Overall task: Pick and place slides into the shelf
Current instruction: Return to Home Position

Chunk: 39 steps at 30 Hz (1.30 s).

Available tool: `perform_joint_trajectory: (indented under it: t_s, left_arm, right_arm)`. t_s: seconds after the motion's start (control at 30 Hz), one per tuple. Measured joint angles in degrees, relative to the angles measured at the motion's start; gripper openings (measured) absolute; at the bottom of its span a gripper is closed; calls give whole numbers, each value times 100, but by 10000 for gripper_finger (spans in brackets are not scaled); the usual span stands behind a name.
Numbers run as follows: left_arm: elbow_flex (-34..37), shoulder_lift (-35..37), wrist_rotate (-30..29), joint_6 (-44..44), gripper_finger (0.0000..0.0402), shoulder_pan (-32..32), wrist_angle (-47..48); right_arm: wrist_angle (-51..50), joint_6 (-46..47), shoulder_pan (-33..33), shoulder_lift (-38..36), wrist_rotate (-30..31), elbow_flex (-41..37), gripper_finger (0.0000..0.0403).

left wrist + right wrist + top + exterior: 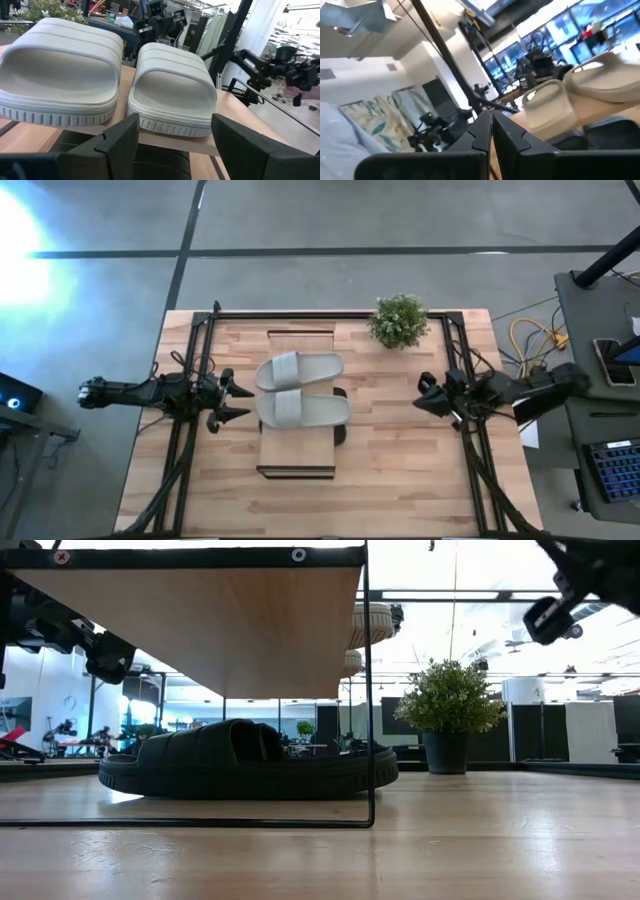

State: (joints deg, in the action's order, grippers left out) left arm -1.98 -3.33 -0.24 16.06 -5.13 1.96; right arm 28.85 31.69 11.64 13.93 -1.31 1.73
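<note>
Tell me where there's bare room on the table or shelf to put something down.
The widest bare table lies between the shelf and the right gripper, away from the plant. Both shelf ends are bare. Crowded: the grey slides fill the shelf's middle, a black slide sits underneath, and the open left gripper hangs beside it.

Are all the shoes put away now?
It looks nearly finished. Both grey slides sit side by side on the shelf, and the black pair seems tucked underneath. Nothing is in hand: the left arm has open, empty jaws and the right arm has shut, empty ones. All that looks left is parking both arms.
</note>
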Motion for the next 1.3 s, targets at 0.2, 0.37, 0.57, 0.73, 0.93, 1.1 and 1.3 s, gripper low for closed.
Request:
perform_joint_trajectory:
  t_s: [0.2, 0.37, 0.57, 0.73, 0.93, 1.1, 1.3]
  left_arm:
    - [0, 2, 4, 0, 233, 0, 0]
    - [0, 0, 1, 1, 233, 0, 0]
    - [0, -2, 1, -1, 233, 0, -8]
    - [0, 2, 1, 0, 233, 0, 4]
    - [0, 2, -1, 1, 233, 0, -4]
    - [0, 0, -1, -1, 233, 0, -2]
    - [0, 2, -1, -1, 233, 0, -2]
  right_arm:
    - [-1473, -178, -92, -1050, 433, -113, 11]
    - [-2485, -174, -92, -1385, 916, -110, 11]
    - [-2731, -178, -91, -1119, 892, -111, 11]
    - [-2738, -178, -90, -929, 891, -109, 11]
    - [-2736, -177, -90, -817, 891, -111, 11]
    - [-2738, -178, -90, -816, 891, -111, 11]
    - [-2736, -178, -90, -815, 891, -111, 11]
